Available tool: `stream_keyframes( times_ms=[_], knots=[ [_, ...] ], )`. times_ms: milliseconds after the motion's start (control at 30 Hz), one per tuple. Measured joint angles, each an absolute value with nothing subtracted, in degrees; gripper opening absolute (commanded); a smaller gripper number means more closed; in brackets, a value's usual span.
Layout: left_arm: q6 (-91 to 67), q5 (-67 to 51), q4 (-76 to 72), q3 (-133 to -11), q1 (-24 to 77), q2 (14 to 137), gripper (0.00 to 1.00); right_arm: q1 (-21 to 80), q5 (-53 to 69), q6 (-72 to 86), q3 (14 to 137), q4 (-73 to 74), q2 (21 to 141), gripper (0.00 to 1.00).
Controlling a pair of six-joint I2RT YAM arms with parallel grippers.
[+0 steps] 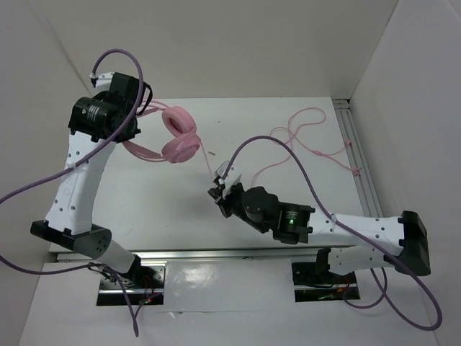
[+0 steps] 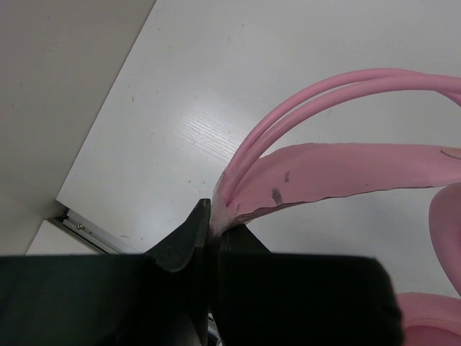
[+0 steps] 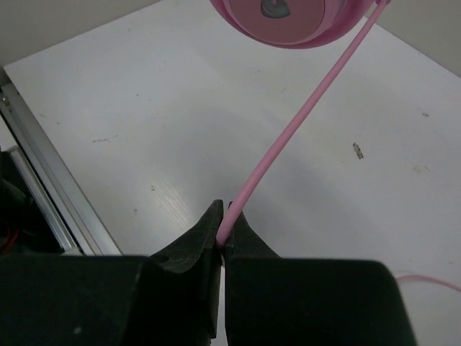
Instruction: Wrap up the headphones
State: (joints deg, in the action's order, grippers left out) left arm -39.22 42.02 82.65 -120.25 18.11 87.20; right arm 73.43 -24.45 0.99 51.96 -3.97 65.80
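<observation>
A: Where are the headphones (image 1: 180, 137) right now?
B: Towards the far-left corner of the desk (image 1: 166, 209), in the left gripper (image 2: 210, 216). Its jaws are closed tight on the headband (image 2: 324, 86), just where the twin wires and the flat strap come together

A: And the right gripper (image 3: 223, 227)?
B: Out near the middle of the desk, jaws nipped shut on the cord (image 3: 302, 115), which runs in a straight line up to an earcup (image 3: 288, 21). The rest of the cord lies in loose loops towards the far-right corner, close to the rail (image 1: 356, 144) along the right edge

A: What worries you from here?
B: Three things, I'd guess. The cord is thin and smooth, so a pull during winding could let it slide through the fingertips, and the wrap would go slack. Pull too hard instead and the strain lands where the cord enters the earcup, or the headband twists in the left grip, since it's pinched at one narrow spot

A: And the third?
B: The trailing loops. Dragged in, they could knot on themselves or catch on that rail
</observation>
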Motion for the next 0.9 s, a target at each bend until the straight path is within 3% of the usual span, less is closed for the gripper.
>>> stream_keyframes(
  times_ms=[133,333,400,433,533,600,733,833,900],
  knots=[
    [-39.0,39.8,82.7,-119.9,17.1,87.4,0.00,72.9,-23.5,-0.3,48.1,-5.8,65.1,0.10],
    [-38.7,34.4,82.7,-122.7,12.8,87.3,0.00,61.6,-6.3,2.9,35.1,-16.9,64.2,0.13],
    [-38.7,33.2,82.6,-124.3,12.2,87.3,0.00,59.1,-1.7,4.6,34.6,-21.1,67.1,0.09],
    [-38.7,32.7,82.3,-124.7,12.1,87.2,0.00,58.5,0.1,5.1,34.7,-23.7,68.9,0.02],
    [-38.7,31.6,82.2,-125.2,12.1,86.9,0.00,58.2,4.2,6.4,36.1,-27.6,74.4,0.00],
    [-38.7,31.6,82.2,-125.2,11.9,86.9,0.00,58.1,5.6,6.7,38.1,-28.1,77.7,0.01],
    [-38.7,31.7,82.3,-125.2,9.7,86.9,0.00,58.7,4.0,7.3,40.4,-28.2,80.6,0.16],
    [-39.3,31.6,82.1,-125.2,6.6,86.9,0.00,59.9,2.8,7.6,39.7,-28.9,80.6,0.16],
    [-39.5,31.3,80.8,-125.2,4.7,86.8,0.00,60.3,2.7,8.0,38.1,-29.7,80.6,0.10]
  ],
)
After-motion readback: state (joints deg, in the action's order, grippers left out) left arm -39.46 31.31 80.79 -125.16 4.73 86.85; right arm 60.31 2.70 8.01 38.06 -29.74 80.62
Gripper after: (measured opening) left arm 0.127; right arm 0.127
